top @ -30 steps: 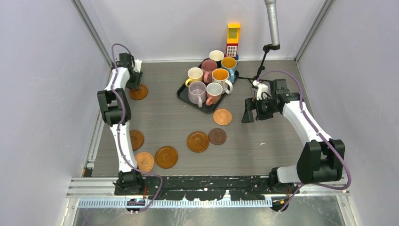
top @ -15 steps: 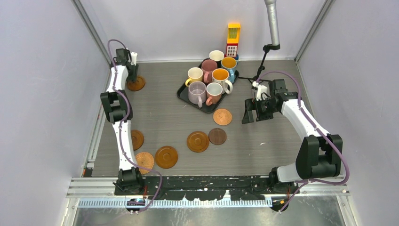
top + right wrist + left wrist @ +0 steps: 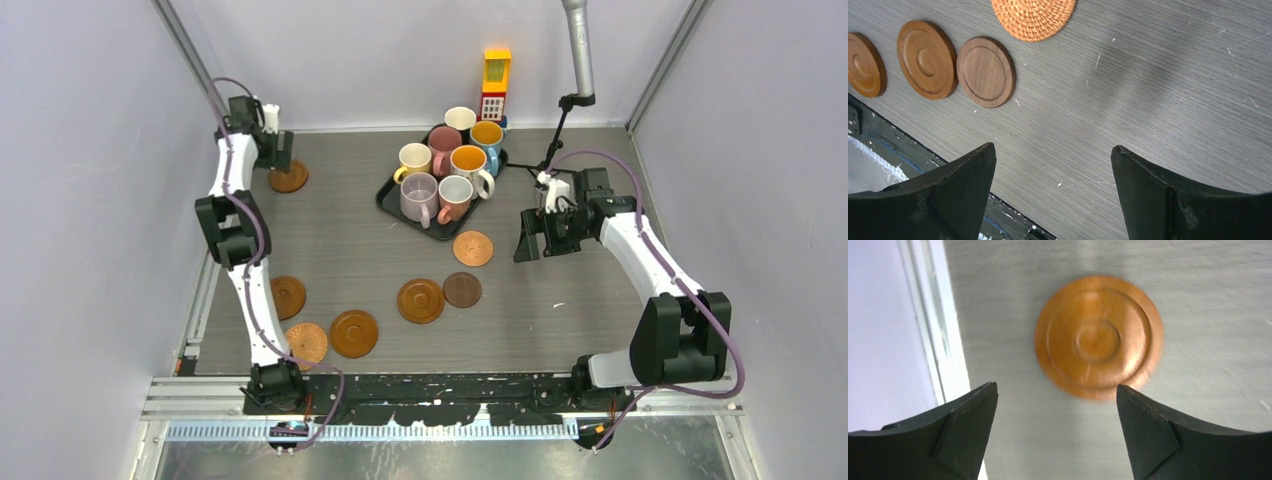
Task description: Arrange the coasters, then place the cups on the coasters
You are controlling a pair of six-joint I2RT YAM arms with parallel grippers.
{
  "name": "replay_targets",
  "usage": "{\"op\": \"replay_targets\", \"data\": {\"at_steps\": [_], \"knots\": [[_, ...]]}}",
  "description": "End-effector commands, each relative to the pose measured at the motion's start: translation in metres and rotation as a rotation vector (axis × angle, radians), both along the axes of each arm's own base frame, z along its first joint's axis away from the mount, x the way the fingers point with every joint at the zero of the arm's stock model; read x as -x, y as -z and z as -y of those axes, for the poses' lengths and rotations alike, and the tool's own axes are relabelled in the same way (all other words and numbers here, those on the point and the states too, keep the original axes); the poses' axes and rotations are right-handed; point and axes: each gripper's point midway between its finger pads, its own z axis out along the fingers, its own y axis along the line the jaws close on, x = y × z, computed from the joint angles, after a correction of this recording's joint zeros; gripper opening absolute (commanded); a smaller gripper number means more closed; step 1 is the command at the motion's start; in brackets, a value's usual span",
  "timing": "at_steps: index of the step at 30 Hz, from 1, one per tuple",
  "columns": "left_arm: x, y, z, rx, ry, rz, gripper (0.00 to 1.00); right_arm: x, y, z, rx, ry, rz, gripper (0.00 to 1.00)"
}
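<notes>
Since 1 s ago the left arm point(image 3: 232, 190) is reaching further into the far-left corner and the left pincer point(image 3: 1055, 386) is now standing spread. Its wrist cam and the top cam are showing the ringed orange coaster point(image 3: 1099, 336) lying free on the worktop point(image 3: 1208, 405), near the wall rail point(image 3: 933, 330). The right pincer point(image 3: 1053, 147) is hanging spread; its cam is catching a woven coaster point(image 3: 1034, 17) & a dark coaster point(image 3: 985, 71). Only the top cam is showing the cups point(image 3: 468, 160) sitting in the black tray point(image 3: 385, 198).

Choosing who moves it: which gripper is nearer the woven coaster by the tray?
Right. The right gripper hangs beside the woven coaster; the left gripper sits in the far-left corner.
</notes>
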Motion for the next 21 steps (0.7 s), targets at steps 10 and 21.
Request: {"op": "replay_targets", "data": {"at_steps": [10, 21], "knots": [[0.185, -0.141, 0.029, 0.193, 0.195, 0.07, 1.0, 0.014, -0.045, -0.014, -0.104, -0.034, 0.162, 0.89], [0.303, -0.089, 0.053, 0.159, 0.4, -0.005, 1.0, 0.039, -0.051, -0.015, -0.102, -0.097, 0.154, 0.89]]}}
